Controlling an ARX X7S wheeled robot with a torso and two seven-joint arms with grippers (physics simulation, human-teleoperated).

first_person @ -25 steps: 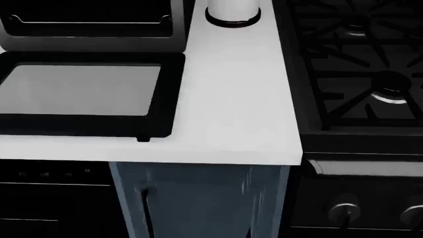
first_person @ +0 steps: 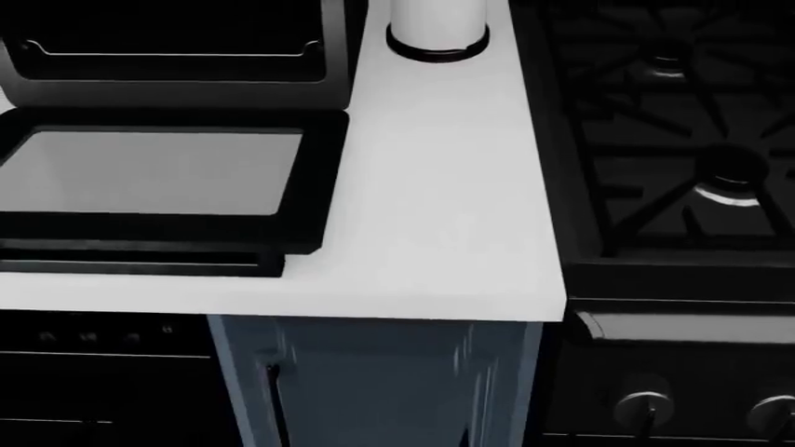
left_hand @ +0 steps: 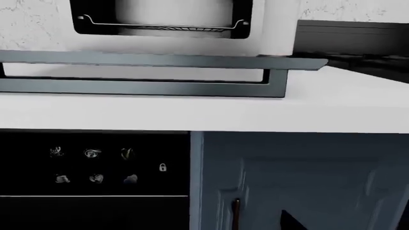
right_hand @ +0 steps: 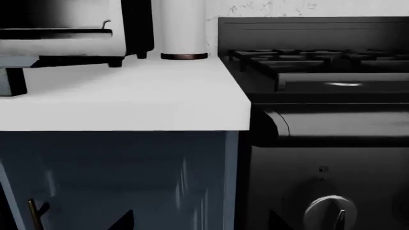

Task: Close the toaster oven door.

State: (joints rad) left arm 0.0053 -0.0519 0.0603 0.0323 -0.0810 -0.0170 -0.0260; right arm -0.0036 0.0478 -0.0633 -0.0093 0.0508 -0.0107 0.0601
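Head view: toaster oven door (first_person: 155, 191) fully down, flat over desk (first_person: 435, 186); closing not begun; neither pincer visible, state unknown

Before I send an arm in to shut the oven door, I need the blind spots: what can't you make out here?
- Both hands: only fingertips in view.
- Toaster oven: top and left side cut off by the head view's edges.
- Toaster oven door: left end cut off in head and left wrist views.
- Door handle: left end beyond the left wrist view's edge.
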